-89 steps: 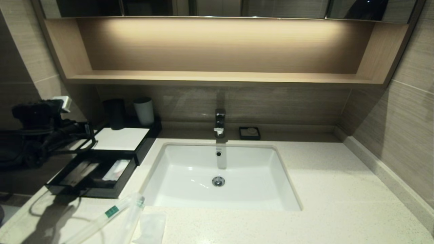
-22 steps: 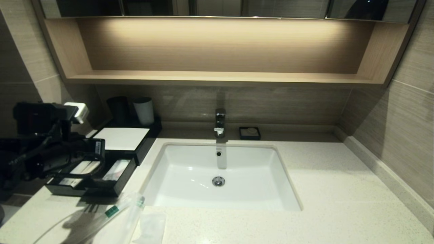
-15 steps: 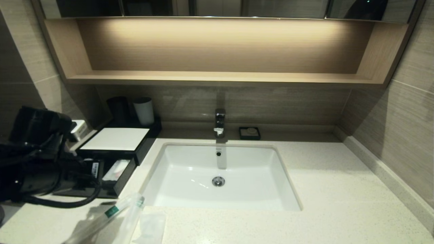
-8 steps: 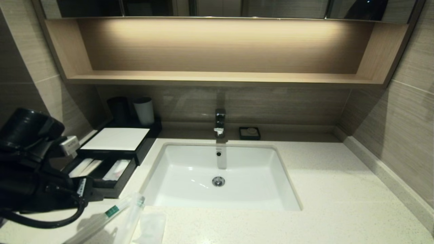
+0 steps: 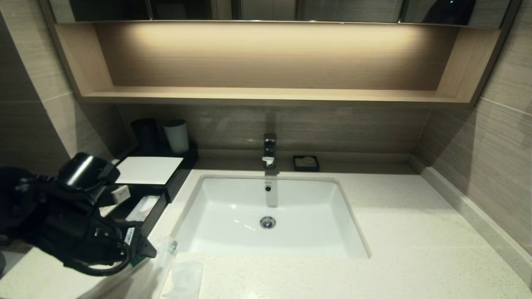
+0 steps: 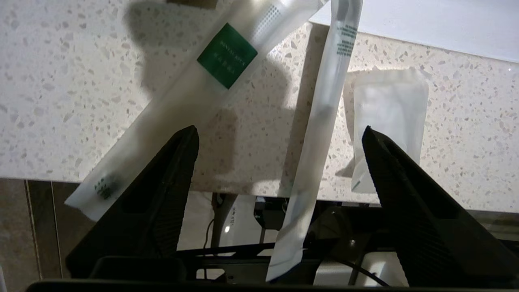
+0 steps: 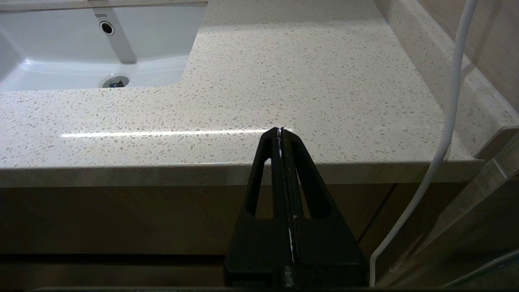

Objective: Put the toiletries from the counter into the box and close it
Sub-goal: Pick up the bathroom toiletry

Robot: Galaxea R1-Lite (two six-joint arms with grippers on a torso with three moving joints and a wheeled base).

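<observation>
Three toiletries lie at the front left of the counter [image 5: 395, 232]: a long packet with a green label [image 6: 227, 56], a slim packet [image 6: 324, 121] and a small white sachet [image 6: 389, 117]. The first two overhang the counter's front edge. My left gripper [image 6: 279, 130] hovers open above them, the slim packet between its fingers and untouched. In the head view this gripper [image 5: 141, 251] covers the labelled packet, with the sachet [image 5: 185, 278] beside it. Behind stands the black box [image 5: 145, 170], its drawer [image 5: 156, 211] pulled out with white items inside. My right gripper [image 7: 279, 130] is shut and empty at the counter's front right edge.
The white sink [image 5: 270, 211] with its faucet [image 5: 269, 149] fills the middle. A dark cup [image 5: 143, 135] and a pale cup [image 5: 176, 135] stand behind the box. A black soap dish [image 5: 306, 162] sits by the wall. A white cable [image 7: 446, 121] hangs near the right gripper.
My left arm has swung from above the open drawer toward the counter's front edge. Its jaws have opened over the packets. White packets still show in the drawer.
</observation>
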